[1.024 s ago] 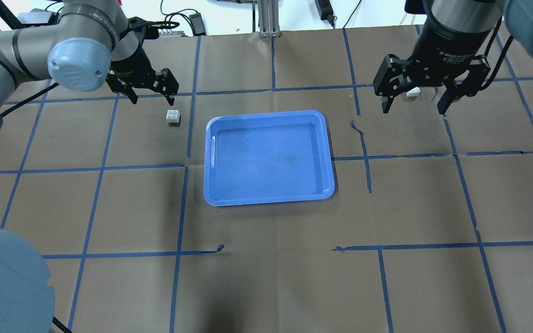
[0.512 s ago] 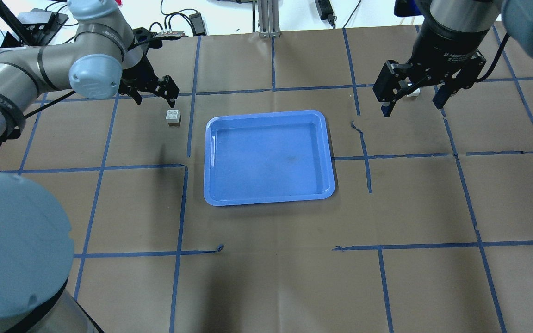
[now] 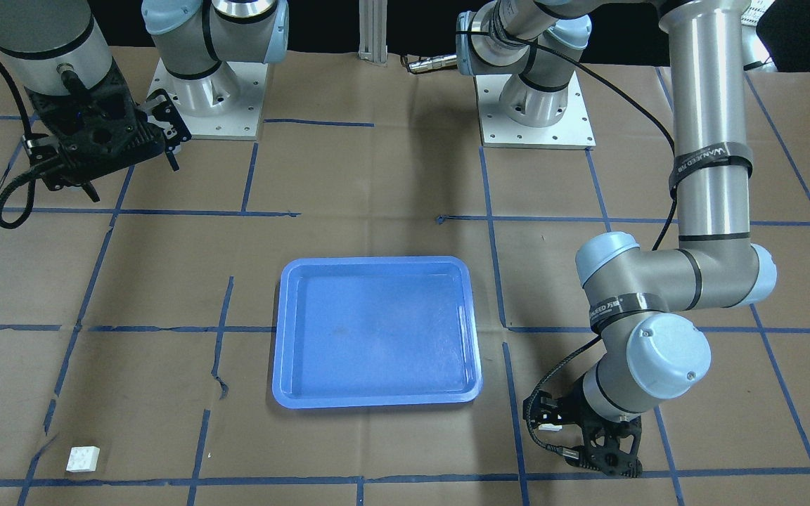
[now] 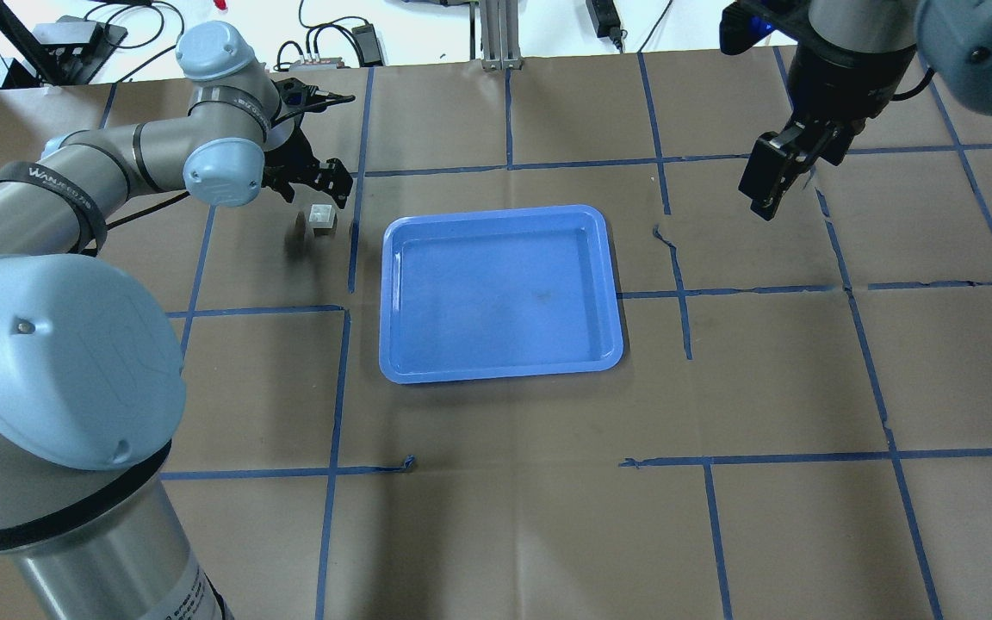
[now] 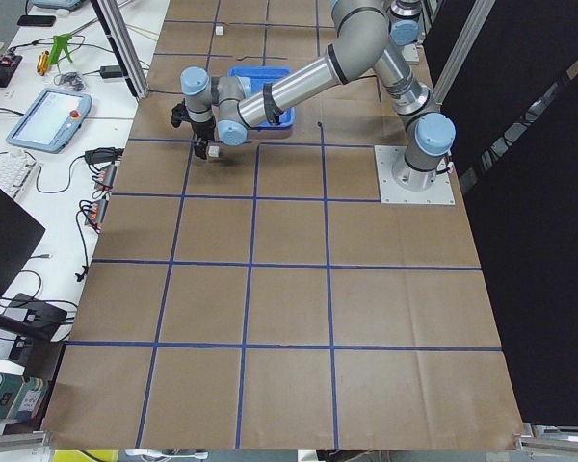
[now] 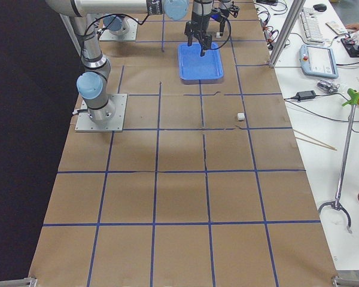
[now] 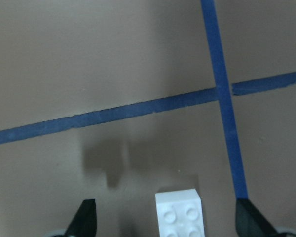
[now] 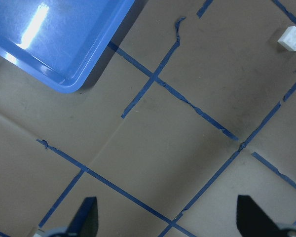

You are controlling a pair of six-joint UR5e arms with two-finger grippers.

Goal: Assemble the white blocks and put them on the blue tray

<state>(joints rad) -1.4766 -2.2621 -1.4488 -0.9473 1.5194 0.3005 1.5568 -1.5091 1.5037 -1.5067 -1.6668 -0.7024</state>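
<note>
One white block (image 4: 321, 217) lies on the brown paper just left of the blue tray (image 4: 496, 293). My left gripper (image 4: 315, 195) is open and hovers low over it. In the left wrist view the block (image 7: 181, 215) sits between the open fingertips (image 7: 86, 219), untouched. The second white block (image 3: 82, 458) lies far off on the table's right side; it also shows in the right wrist view (image 8: 291, 38). In the overhead view it is hidden behind my right gripper (image 4: 770, 181). That gripper is open, empty and high above the paper. The tray (image 3: 377, 337) is empty.
Blue tape lines (image 4: 337, 387) grid the brown paper. Both arm bases (image 3: 535, 112) stand at the robot's edge. My left arm's elbow (image 4: 57, 362) fills the overhead view's lower left. Cables and devices (image 4: 324, 47) lie beyond the far edge.
My left gripper has come down and closer over the left block as its arm swung round. My right gripper has turned side-on and now covers its block. Both stayed open.
</note>
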